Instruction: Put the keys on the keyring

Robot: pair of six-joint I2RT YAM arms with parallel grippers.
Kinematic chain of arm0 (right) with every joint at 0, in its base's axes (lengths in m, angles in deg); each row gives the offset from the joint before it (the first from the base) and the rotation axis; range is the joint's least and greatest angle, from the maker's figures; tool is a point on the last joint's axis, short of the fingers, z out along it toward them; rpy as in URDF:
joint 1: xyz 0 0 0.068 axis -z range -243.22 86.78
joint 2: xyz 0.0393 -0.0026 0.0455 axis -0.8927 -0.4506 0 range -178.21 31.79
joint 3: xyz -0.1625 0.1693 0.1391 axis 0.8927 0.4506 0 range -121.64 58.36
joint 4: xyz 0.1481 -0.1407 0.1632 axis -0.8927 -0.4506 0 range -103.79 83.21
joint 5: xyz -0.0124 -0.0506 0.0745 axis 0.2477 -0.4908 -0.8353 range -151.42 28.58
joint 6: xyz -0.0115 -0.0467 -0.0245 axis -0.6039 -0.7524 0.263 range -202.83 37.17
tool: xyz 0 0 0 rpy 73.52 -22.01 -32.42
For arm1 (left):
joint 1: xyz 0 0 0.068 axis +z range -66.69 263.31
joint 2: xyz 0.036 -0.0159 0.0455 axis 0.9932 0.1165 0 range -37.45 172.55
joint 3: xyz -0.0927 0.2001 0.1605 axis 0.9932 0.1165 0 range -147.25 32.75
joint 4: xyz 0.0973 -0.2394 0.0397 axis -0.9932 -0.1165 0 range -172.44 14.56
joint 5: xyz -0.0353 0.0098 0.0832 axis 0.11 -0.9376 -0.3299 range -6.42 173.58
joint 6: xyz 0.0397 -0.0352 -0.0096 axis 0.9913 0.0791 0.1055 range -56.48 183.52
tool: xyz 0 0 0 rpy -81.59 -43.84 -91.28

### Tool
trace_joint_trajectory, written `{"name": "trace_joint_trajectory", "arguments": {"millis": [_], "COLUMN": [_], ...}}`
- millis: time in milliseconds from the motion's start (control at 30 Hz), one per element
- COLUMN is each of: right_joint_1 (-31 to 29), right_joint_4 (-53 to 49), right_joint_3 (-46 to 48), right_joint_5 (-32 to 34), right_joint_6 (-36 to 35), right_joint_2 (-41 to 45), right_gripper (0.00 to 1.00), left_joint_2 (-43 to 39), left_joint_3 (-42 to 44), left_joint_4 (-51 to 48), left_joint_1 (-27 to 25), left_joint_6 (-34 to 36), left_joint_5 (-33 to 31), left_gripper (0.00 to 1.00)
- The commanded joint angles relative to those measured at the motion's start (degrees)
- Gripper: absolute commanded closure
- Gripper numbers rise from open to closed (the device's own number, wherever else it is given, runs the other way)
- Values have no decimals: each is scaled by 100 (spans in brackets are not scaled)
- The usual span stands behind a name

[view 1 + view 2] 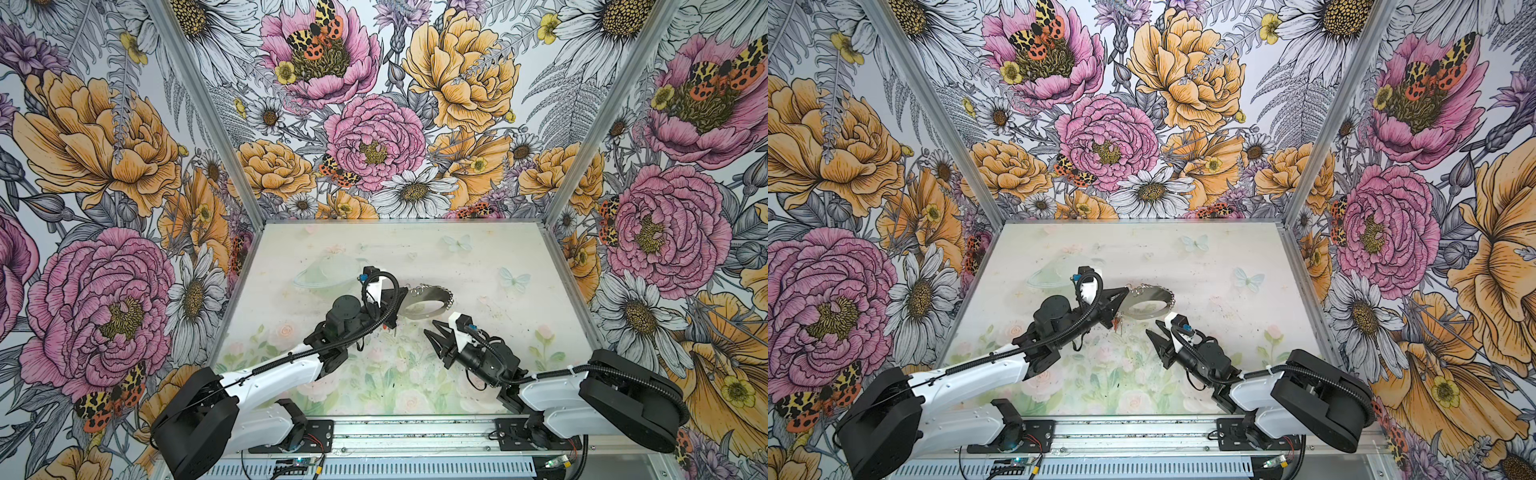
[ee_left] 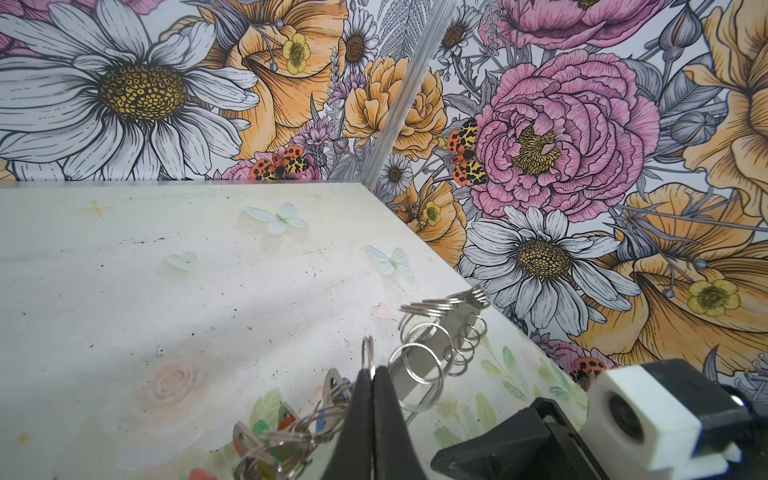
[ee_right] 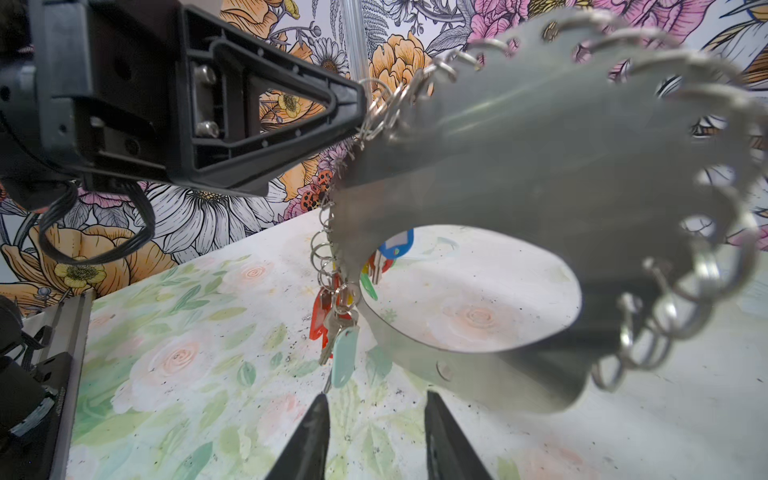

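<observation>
Near the middle of both top views, the left gripper [image 1: 405, 291] is clamped shut on one small wire loop at the rim of the keyring [image 1: 430, 300]. It holds the grey hoop tilted above the table [image 1: 498, 257]; whether the hoop's lower edge touches the surface I cannot tell. Low in the right wrist view, the keys [image 3: 343, 332], with red, green, blue and pale teal tags, dangle from loops on the hoop's lower rim. The right gripper [image 3: 376, 436] sits just below them, jaws parted and empty.

The step in hand looks to be a reach by the right arm for the hoop, to take it over from the left. Done well, it comes in slowly and straight. It pinches the hoop's band by its flat faces rather than the tangle. It avoids nudging the hoop, which hangs from a single loop and would likely swing or twist. The left arm should hold steady meanwhile.
</observation>
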Motion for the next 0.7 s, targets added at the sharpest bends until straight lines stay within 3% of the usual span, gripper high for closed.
{"name": "trace_joint_trajectory", "arguments": {"millis": [0,200,467,667], "right_joint_1": [92,332,790,809], "right_joint_4": [247,259,259,430], "right_joint_3": [29,-72,-346,-421], "right_joint_5": [-142,-251,-968,-1579], "right_joint_6": [264,556,1132,1122], "right_joint_2": [88,276,383,468], "right_gripper": [61,57,51,51], "left_joint_2": [-243,-470,-614,-632], "left_joint_3": [-307,-358,-505,-570], "left_joint_4": [329,290,214,213], "left_joint_1": [-54,-115,-203,-212], "left_joint_6": [-153,-201,-225,-274], "left_joint_5": [-144,-101,23,93], "left_gripper": [100,100,100,100]}}
